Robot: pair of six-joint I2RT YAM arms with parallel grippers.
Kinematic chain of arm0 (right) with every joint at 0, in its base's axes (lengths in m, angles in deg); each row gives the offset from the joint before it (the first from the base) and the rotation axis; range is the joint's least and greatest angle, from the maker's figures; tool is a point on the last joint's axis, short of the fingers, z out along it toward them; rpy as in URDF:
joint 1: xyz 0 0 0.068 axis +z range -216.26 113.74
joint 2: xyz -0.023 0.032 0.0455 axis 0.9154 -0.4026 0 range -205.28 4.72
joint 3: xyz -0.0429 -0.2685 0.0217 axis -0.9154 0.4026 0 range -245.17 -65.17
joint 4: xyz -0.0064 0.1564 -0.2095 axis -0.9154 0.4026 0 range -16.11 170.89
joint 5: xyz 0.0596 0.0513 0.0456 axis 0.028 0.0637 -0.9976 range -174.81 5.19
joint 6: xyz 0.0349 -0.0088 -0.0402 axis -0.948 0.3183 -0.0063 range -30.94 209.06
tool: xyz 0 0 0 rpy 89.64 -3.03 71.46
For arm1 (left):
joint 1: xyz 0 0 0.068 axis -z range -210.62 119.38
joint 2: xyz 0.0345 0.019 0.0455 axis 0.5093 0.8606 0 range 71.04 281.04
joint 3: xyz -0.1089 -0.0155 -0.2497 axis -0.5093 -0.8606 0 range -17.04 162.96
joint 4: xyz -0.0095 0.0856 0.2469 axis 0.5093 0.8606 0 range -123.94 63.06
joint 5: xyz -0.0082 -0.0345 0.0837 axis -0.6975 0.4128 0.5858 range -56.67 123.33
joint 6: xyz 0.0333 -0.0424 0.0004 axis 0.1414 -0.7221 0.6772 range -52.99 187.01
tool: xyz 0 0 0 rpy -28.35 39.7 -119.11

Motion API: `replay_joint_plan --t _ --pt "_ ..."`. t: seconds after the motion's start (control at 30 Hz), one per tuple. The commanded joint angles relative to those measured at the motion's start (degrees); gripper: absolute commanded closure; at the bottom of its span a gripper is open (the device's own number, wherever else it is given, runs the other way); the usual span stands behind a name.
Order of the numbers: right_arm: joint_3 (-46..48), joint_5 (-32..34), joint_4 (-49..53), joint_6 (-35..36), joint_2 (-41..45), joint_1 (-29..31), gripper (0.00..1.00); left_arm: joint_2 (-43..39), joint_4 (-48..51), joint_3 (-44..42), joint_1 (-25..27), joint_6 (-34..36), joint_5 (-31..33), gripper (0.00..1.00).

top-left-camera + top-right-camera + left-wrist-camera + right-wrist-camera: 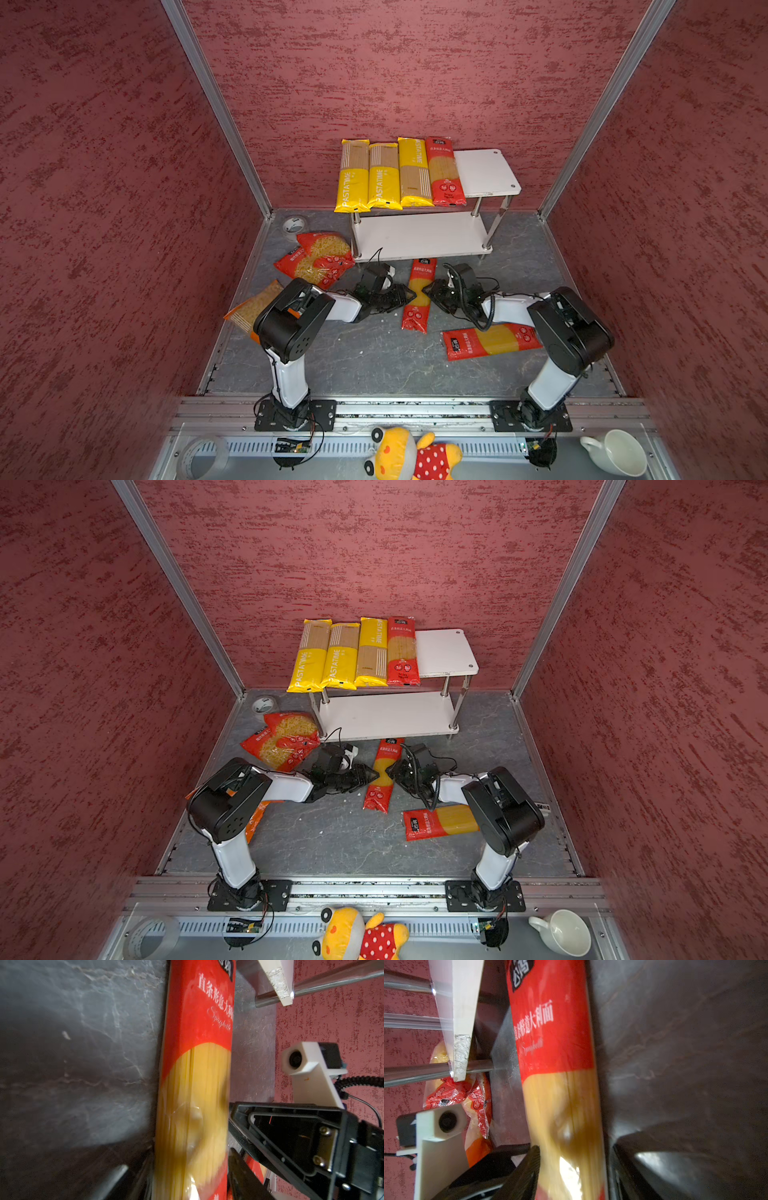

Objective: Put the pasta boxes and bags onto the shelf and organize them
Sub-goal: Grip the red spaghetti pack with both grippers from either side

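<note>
Right now both arms are meeting low in front of the shelf (486, 170), at the red spaghetti pack (417, 311) that is lying lengthwise on the dark floor, its far end just short of the lower board. The left gripper (411, 296) is sitting at the pack's middle on one long side, and the right gripper (428, 291) is facing it from the other. In the right wrist view the jaws are closing around the pack, not yet pressing on it from both sides. In the left wrist view the pack is sitting between the jaws, but it is too blurred to tell whether they are clamping it. Up on the top board, three yellow packs (384, 176) and one red shelf pack (445, 172) are lying side by side. A second floor pack (490, 340) is lying crosswise beside the right arm. Two red short-pasta bags (316, 259) are overlapping near the shelf's left leg, and an orange bag (249, 311) is poking out from under the left arm.
</note>
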Motion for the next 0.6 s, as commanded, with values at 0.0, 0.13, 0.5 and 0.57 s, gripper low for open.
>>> replay_joint_plan --t 0.0,0.13,0.5,0.57 --pt "-0.96 -1.96 -3.16 -1.62 -2.25 1.71 0.48 1.58 -0.04 -0.71 0.60 -1.34 -1.21 0.52" --pt "1.91 -4.66 -8.46 -4.28 -0.89 2.80 0.59 -0.59 -1.60 -2.95 0.74 -3.53 -3.11 0.60" --pt "11.16 -3.12 -10.57 -9.44 11.24 2.80 0.89 -6.02 -2.35 -7.07 2.26 -5.57 -5.12 0.60" --pt "11.27 -2.66 -9.51 -9.09 12.97 2.84 0.91 -6.84 -1.50 -6.74 2.19 -5.13 -5.07 0.58"
